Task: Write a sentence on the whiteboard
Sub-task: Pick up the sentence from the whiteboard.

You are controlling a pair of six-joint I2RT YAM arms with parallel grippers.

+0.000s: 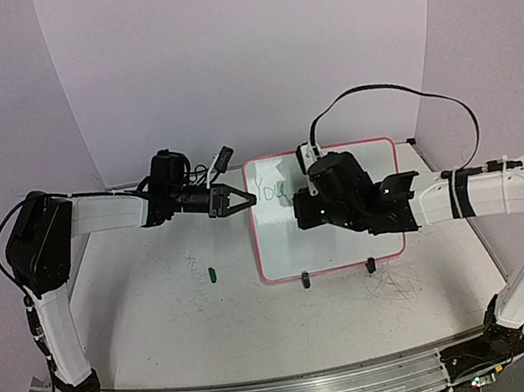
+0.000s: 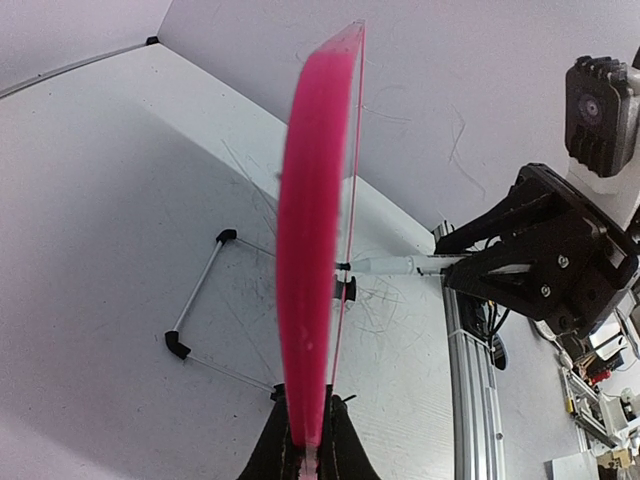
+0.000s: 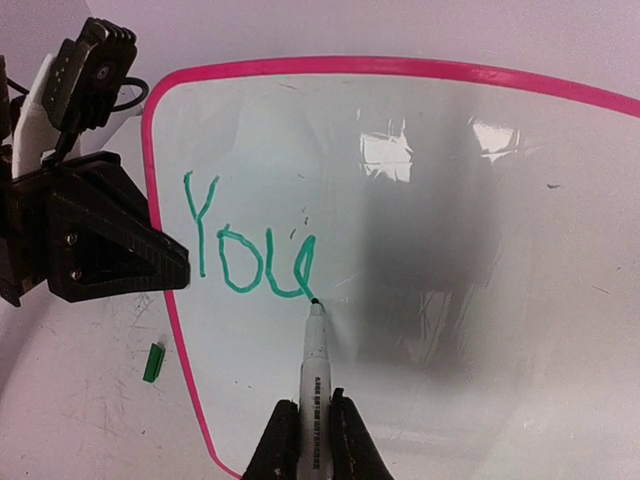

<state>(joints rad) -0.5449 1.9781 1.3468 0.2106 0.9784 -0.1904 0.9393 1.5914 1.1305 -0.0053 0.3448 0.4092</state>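
The whiteboard, glossy white with a pink frame, stands tilted at the table's middle on black feet. My left gripper is shut on its left edge, seen as a blurred pink rim between the jaws of the left gripper. My right gripper is shut on a white marker, its tip touching the whiteboard. The sentence reads "You" in green, ending at the tip. From above, the right gripper hovers over the sentence.
A small green marker cap lies on the scuffed tabletop left of the board, also seen as the green marker cap. A thin wire stand props the board from behind. A metal rail runs along the near edge.
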